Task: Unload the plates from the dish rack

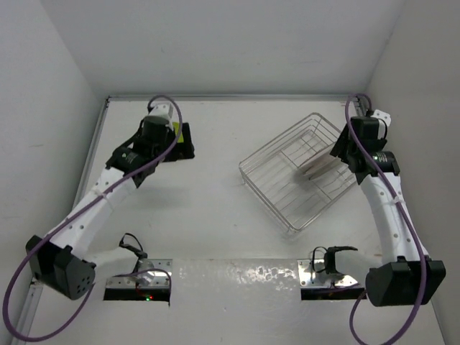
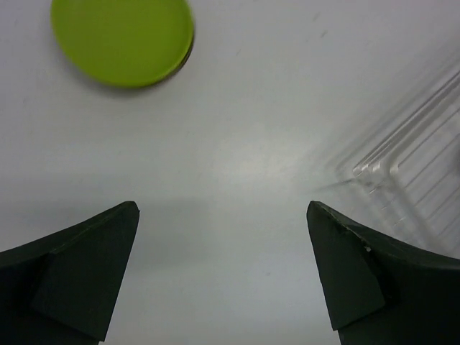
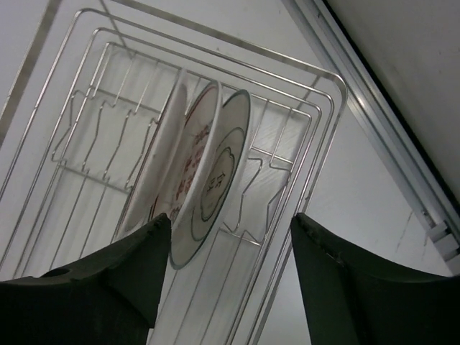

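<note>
Bright even light with soft shadows, glare on the metal strip [image 1: 237,277], dish rack [image 2: 410,158] blurred in left wrist view

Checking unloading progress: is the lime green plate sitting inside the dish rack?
No, the lime green plate lies out on the white table, clear of the wire dish rack at the right.

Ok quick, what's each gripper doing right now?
Left gripper: open, holding nothing.
Right gripper: partly open and closing, short of a standing plate in the dish rack, not gripping it.
</note>
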Robot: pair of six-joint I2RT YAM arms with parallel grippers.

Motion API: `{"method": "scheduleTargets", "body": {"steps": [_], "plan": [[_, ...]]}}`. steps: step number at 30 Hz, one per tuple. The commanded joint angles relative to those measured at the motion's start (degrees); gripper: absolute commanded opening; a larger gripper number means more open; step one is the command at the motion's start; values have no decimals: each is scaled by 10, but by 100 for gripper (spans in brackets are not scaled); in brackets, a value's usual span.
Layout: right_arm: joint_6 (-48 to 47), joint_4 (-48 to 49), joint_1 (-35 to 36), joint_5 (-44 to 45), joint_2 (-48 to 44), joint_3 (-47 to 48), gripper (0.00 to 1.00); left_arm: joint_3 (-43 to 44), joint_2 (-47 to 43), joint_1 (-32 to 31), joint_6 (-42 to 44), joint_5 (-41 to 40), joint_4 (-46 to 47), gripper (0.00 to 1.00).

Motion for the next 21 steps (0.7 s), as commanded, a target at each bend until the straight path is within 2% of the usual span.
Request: {"method": "scheduleTargets", "body": {"steps": [1, 2, 3, 6, 17, 21], "plan": [[53, 32, -43, -41, 11, -17, 65, -103, -39, 2, 32, -42, 6, 100], [63, 44, -50, -46, 13, -22, 63, -125, -63, 2, 31, -54, 17, 100], [79, 50, -60, -49, 16, -30, 55, -159, -71, 4, 31, -54, 30, 100], [107, 64, -68, -42, 27, -44, 47, -184, -87, 2, 35, -38, 36, 100], [126, 93, -69, -37, 86, -37, 43, -188, -108, 2, 42, -15, 47, 100], [130, 84, -69, -25, 94, -43, 36, -187, -107, 2, 43, -13, 47, 100]]}}
